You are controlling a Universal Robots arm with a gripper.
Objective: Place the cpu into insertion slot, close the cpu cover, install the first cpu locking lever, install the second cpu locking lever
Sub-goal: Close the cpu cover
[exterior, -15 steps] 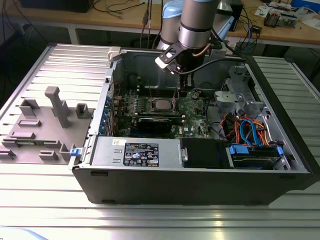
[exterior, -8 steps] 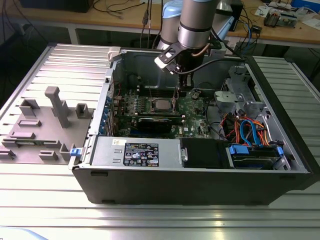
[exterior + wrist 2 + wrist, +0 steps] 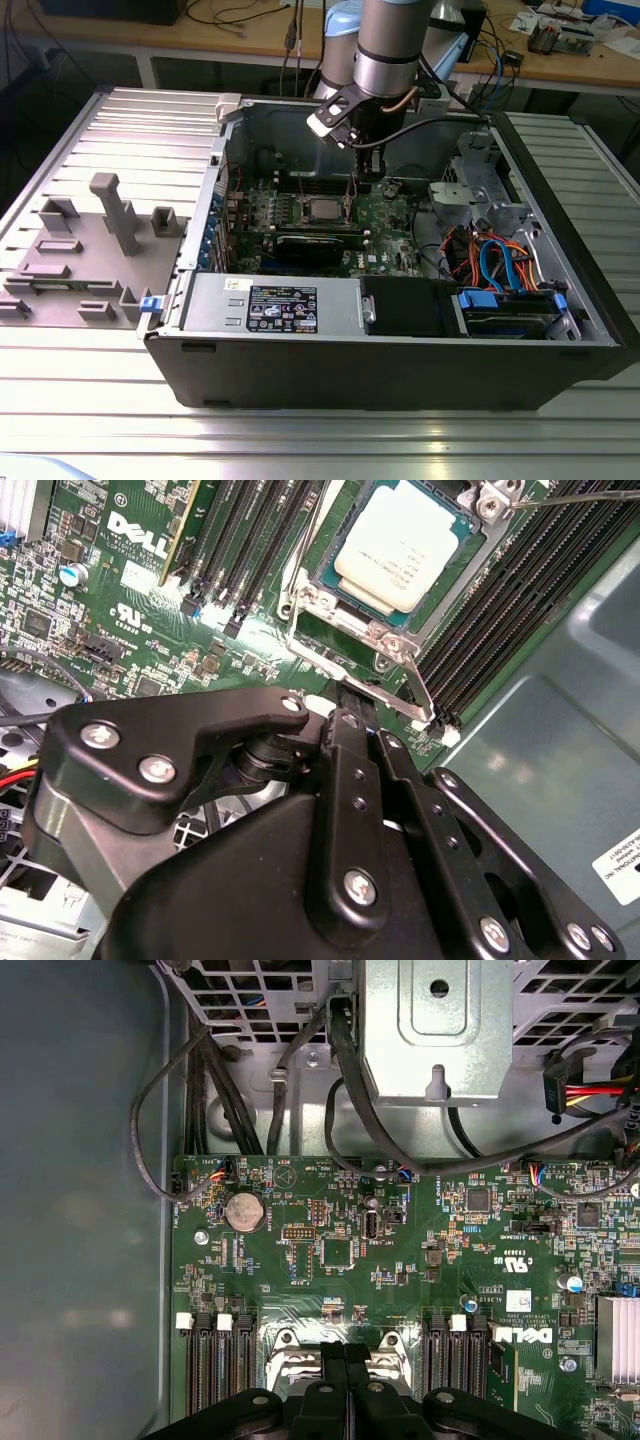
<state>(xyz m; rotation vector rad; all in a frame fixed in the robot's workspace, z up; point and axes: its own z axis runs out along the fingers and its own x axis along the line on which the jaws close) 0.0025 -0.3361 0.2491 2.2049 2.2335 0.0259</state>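
- The gripper (image 3: 354, 186) reached down into the open computer case (image 3: 400, 372), hanging just above the green motherboard (image 3: 385, 215) in the exterior view.
- In the first wrist view its two fingers (image 3: 334, 1360) lay pressed side by side with only a thin seam between them. Nothing could be seen held there.
- The cpu (image 3: 398, 542) sat in the insertion slot, its silver-grey top and green edges bare, with the cpu cover (image 3: 348, 620) still open, standing up at one side. The slot itself was hidden beneath the cpu.
- In the second wrist view the gripper (image 3: 350, 708) stood just beside the raised, silvery cpu cover. Whether they touched could not be made out.
- A thin rod (image 3: 585, 495) ran off the frame by the far corner, between the black memory slots (image 3: 505, 610).
- The gripper's black body covered much of the second wrist view, but only a strip at the bottom of the first.
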